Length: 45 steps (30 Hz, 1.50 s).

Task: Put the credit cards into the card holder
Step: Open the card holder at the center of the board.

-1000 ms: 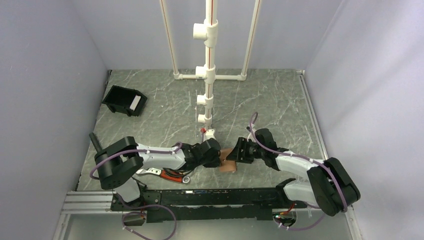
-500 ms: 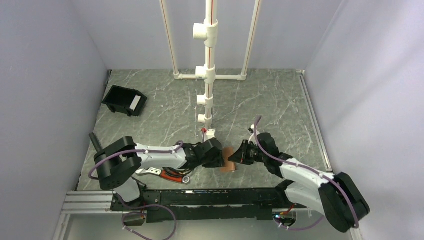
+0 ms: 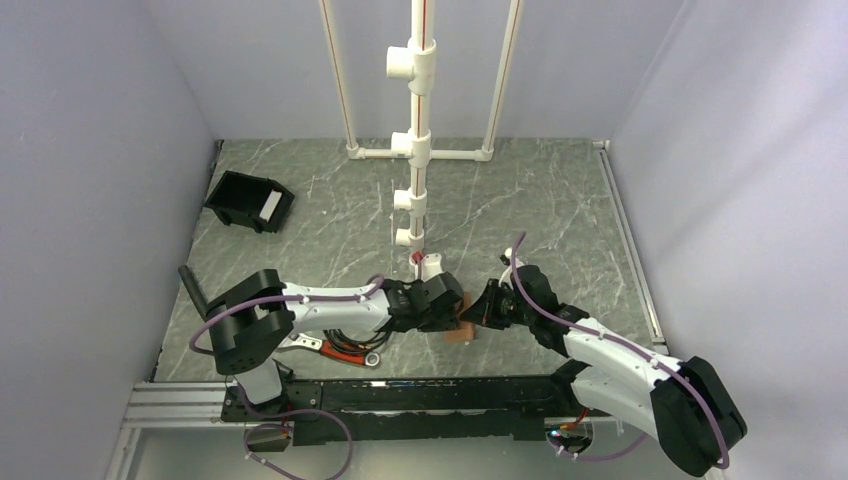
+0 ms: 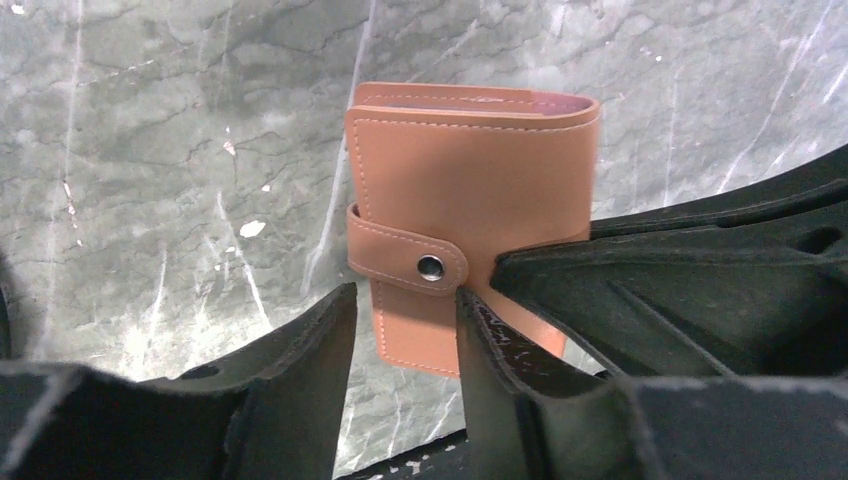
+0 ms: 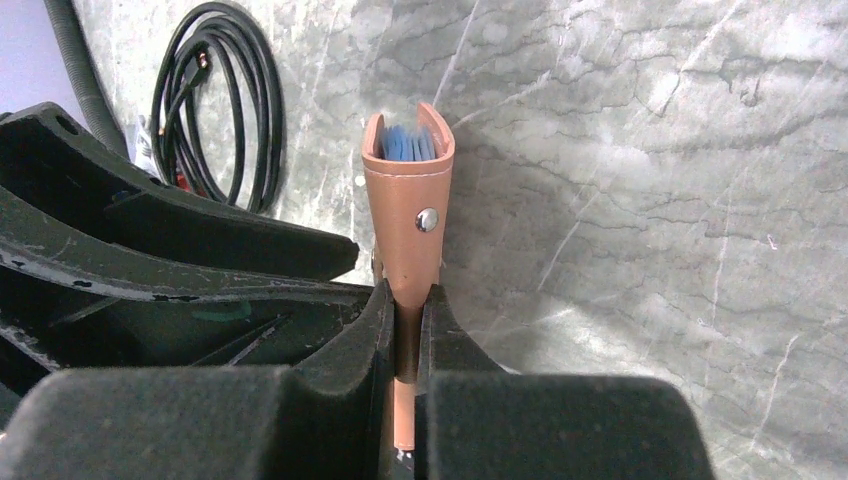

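Observation:
The card holder point(image 4: 470, 170) is a folded brown wallet with a snap strap point(image 4: 430, 266), held upright over the table. My right gripper point(image 5: 405, 310) is shut on its lower edge. Blue layers point(image 5: 407, 145) show in its top opening; I cannot tell whether they are credit cards. My left gripper point(image 4: 400, 325) is open beside it, and its right finger point(image 4: 490, 350) touches the wallet near the strap. From above, both grippers meet at the card holder point(image 3: 460, 333), the left gripper point(image 3: 452, 305) facing the right gripper point(image 3: 478, 312). A pale flat card point(image 3: 270, 205) lies in the black bin.
The black bin point(image 3: 240, 195) sits at the far left of the marble table. A white pipe frame point(image 3: 420, 150) stands behind the grippers. A red-handled tool and cables point(image 3: 345, 348) lie under the left arm, and a black cable coil point(image 5: 225, 100) shows in the right wrist view.
My left gripper has opened beside the card holder. My right gripper has shut on it. The left arm has shifted slightly right.

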Tool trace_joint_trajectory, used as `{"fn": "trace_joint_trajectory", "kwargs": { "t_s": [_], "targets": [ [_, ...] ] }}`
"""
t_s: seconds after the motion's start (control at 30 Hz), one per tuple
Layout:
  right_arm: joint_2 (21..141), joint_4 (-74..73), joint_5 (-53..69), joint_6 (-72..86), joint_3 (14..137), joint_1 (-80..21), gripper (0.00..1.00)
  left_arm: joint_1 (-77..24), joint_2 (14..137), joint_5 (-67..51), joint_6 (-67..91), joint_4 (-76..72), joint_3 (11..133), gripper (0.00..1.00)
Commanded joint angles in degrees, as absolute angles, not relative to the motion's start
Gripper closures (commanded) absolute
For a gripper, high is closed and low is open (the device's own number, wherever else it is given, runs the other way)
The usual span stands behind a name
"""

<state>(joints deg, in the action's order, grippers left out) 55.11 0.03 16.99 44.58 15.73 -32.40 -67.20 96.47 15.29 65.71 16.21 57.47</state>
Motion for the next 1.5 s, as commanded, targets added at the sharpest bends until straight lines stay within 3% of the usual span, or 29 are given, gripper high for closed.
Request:
{"fn": "trace_joint_trajectory", "kwargs": {
  "t_s": [0.0,0.23,0.47,0.73,1.0,1.03,1.1,1.17,1.33,1.47],
  "targets": [
    [54.2,-1.5,15.6,44.1,17.0,-32.9,1.0,-67.2,97.5,17.1,65.9,16.9,61.5,0.56],
    [54.2,-1.2,17.3,44.1,17.1,-33.3,1.0,-67.1,100.8,17.2,64.5,16.9,63.2,0.47],
    [50.2,-6.6,15.0,44.1,18.3,-33.5,1.0,-65.9,101.9,19.0,65.7,24.4,63.5,0.72],
    [51.4,-5.7,19.2,44.7,18.8,-32.6,1.0,-63.5,94.7,16.9,62.3,21.3,55.2,0.94],
    [58.1,-5.8,24.8,39.4,21.6,-27.0,1.0,-61.6,88.2,12.7,58.0,11.7,49.2,1.0],
    [60.0,-7.9,23.3,38.0,23.3,-26.4,0.89,-60.5,88.0,9.6,57.5,9.6,48.6,1.0],
    [64.2,-18.0,11.3,34.4,29.9,-27.1,0.57,-59.2,87.5,6.4,56.6,5.3,47.6,1.0],
    [68.6,-26.9,-3.2,33.4,36.2,-30.1,0.38,-58.7,86.6,4.4,55.5,1.3,46.8,1.0],
    [66.9,-30.5,-7.6,33.4,40.8,-34.1,0.27,-57.2,83.7,0.1,53.7,-8.0,46.5,1.0],
    [64.1,-25.5,0.3,29.4,38.9,-36.1,0.24,-56.8,82.6,-2.4,52.6,-8.0,49.8,1.0]
  ]
}}
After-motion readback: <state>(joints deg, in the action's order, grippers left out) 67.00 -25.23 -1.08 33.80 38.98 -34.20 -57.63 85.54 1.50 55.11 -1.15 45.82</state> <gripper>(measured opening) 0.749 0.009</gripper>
